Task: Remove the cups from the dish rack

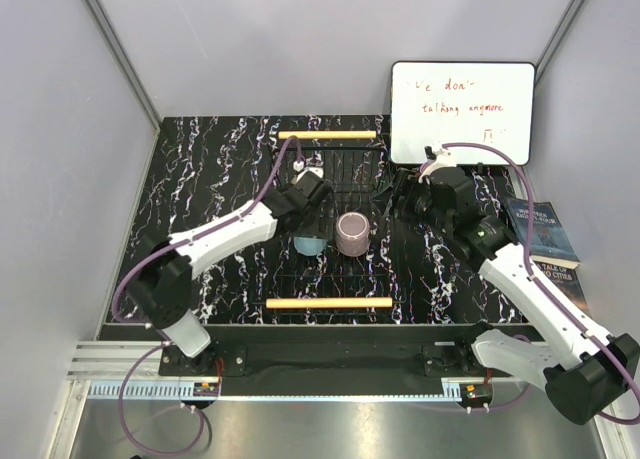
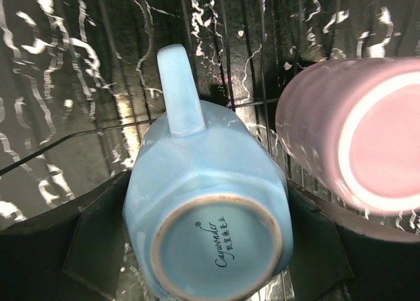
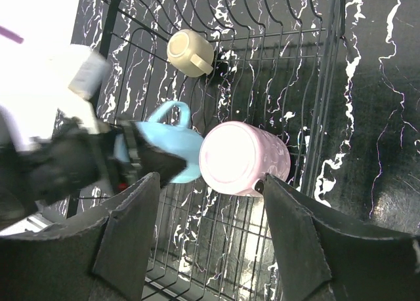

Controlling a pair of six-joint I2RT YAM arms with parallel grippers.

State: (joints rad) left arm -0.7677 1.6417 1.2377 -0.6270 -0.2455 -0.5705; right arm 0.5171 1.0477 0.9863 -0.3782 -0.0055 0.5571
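Note:
The black wire dish rack (image 1: 375,264) lies between two wooden bars. My left gripper (image 1: 308,222) is shut on the light blue cup (image 1: 308,245). In the left wrist view the cup (image 2: 207,202) sits base-up between the two fingers (image 2: 98,242), its handle pointing away. A mauve-pink cup (image 1: 352,233) stands upside down in the rack just right of it. My right gripper (image 1: 393,201) is open and empty over the rack's right side; its wrist view shows the pink cup (image 3: 243,158), the blue cup (image 3: 167,137) and a cream mug (image 3: 189,53) farther off.
A whiteboard (image 1: 462,112) with red writing leans at the back right. Books (image 1: 545,234) lie at the right edge of the table. Grey walls close in the left, back and right sides. Upright rack wires (image 3: 289,25) stand around the cups.

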